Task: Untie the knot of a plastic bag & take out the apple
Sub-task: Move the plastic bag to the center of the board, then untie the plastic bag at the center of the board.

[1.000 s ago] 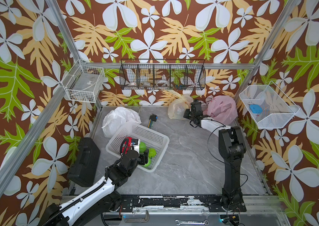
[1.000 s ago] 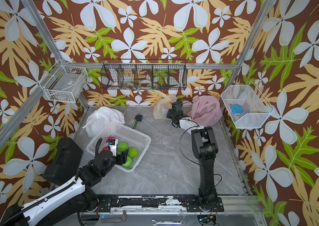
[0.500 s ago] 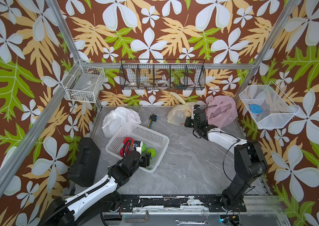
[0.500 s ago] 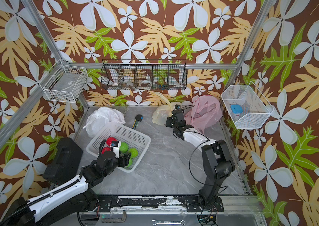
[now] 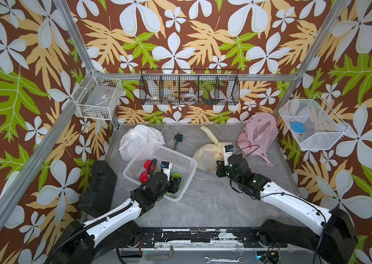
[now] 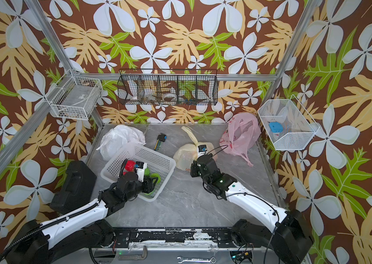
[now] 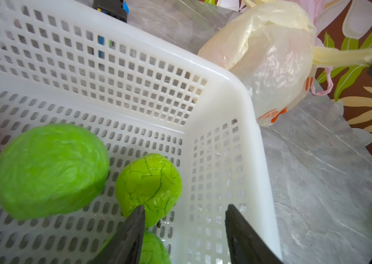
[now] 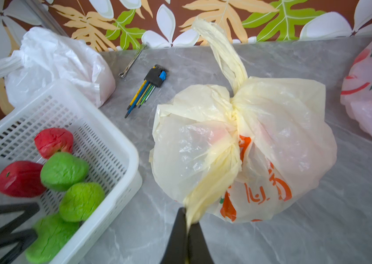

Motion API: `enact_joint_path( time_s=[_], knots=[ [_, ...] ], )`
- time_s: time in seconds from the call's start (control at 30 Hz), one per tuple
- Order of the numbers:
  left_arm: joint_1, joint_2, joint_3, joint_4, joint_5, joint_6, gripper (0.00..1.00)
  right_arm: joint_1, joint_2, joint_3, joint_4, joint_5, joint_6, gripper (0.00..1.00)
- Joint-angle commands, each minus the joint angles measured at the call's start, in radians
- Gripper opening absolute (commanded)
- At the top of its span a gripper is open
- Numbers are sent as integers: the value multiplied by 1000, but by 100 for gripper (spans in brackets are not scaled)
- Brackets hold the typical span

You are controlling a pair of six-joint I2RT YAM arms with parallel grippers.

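The right jaws have pulled the yellow bag [image 8: 283, 137] forward by its handle [image 8: 205, 194].

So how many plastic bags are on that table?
3. A white bag at the back left behind the basket, a knotted yellow bag mid-table, and a pink bag in the back right corner. None looks hidden.

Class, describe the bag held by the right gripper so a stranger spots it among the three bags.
On the grey table, look right of the white basket. The pale yellow bag there, printed in orange, differs in colour from the white bag and the pink bag.
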State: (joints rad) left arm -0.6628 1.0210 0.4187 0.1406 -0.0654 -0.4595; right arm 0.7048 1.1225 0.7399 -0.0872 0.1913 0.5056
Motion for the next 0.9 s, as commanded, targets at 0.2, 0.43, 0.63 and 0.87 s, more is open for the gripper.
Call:
enact_joint_path(
  time_s=[0.2, 0.43, 0.63, 0.87],
  knots=[
    [2, 65, 106, 27, 50, 8, 56, 177, -223, 39, -278, 49, 63, 20],
    [-20, 51, 208, -51, 64, 15, 54, 177, -434, 128, -468, 116, 24, 68],
    [-104, 157, 337, -78, 68, 41, 54, 171, -521, 116, -563, 370, 56, 82],
    [-169, 424, 557, -101, 127, 85, 56, -98, -265, 88, -452, 50, -83, 95]
  ],
)
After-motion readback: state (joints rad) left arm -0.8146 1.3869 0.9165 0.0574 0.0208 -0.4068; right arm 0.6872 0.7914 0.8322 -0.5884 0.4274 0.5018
